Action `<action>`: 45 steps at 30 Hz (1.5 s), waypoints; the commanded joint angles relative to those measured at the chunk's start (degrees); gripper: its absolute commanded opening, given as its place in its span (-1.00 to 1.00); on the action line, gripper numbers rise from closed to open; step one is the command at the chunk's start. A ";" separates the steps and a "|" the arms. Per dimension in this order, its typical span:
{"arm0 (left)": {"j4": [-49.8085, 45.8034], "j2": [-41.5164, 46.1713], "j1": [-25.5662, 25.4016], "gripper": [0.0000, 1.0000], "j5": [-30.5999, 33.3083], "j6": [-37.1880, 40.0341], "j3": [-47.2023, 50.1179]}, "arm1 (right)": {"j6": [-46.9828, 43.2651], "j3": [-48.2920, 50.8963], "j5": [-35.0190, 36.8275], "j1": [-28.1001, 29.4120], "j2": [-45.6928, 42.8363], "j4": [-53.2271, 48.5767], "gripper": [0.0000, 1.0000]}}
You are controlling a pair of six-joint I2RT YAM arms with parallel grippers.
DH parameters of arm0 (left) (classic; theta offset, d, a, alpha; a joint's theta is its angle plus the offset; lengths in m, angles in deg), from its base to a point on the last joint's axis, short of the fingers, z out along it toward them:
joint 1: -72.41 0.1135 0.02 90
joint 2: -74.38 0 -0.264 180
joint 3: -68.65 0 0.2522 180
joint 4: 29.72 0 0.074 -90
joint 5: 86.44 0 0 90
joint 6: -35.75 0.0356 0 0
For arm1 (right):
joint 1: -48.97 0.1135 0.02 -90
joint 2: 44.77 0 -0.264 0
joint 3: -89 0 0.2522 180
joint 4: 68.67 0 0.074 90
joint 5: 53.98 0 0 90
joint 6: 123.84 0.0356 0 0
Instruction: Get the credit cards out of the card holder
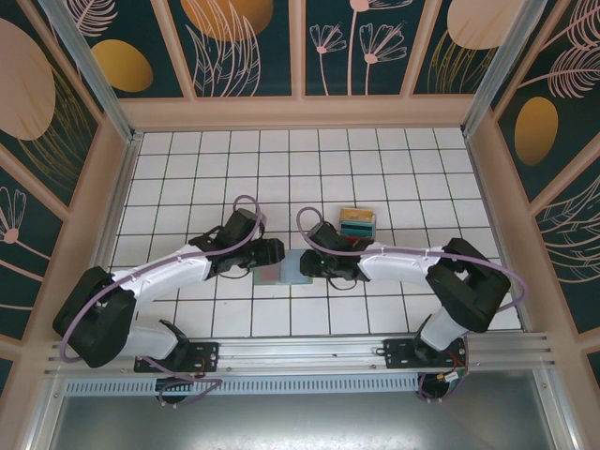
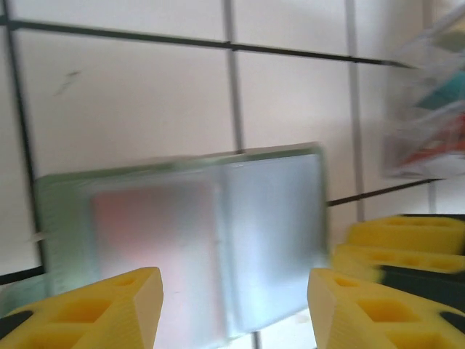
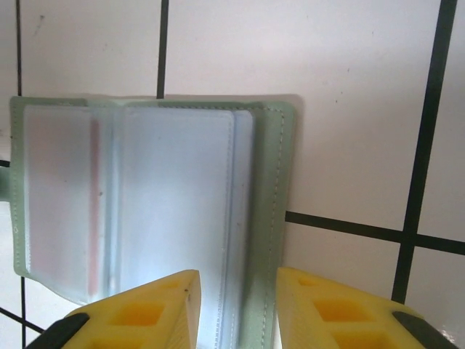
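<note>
Top view first. The card holder (image 1: 286,269) lies open and flat on the white tiled table (image 1: 187,169), long axis running left to right, wedged between the two arms' ends. The left gripper (image 1: 270,253) sits at its left end and the right gripper (image 1: 317,265) at its right end, both close in. Just beyond, to the far right, the clear tray (image 1: 357,223) holds credit cards (image 1: 357,228) (teal and a gold tone show).

Left wrist now. The left gripper (image 2: 232,309) has its yellow fingers (image 2: 109,309) about half open, nothing between them. The card holder (image 2: 269,233) lies flat straight ahead of the gap, with a red credit card (image 2: 149,233) glowing pink through the frosted pocket of one panel. The clear tray (image 2: 429,109) blurs past at the upper right.

Right wrist. The right gripper (image 3: 236,309) shows only a narrow gap, lined up on the near edge of the plain panel of the card holder (image 3: 174,203). Nothing is visibly pinched, and whether the pads touch the sleeve I cannot tell. The red credit card (image 3: 58,196) sits off to the side in the other panel, its long axis crossing the holder's.

My call: that card is out of line with the right jaws, and the left gripper is nearer its panel.
</note>
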 commanded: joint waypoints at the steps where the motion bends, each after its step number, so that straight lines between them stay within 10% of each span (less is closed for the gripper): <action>1: -2.32 -1.39 0.42 0.12 1.24 -0.86 1.44 | 1.14 1.57 0.90 -0.28 -0.91 -0.91 -0.32; 45: 7.94 -5.13 0.25 0.30 -12.61 0.11 2.09 | 1.93 2.61 -1.93 0.37 3.76 2.52 -0.32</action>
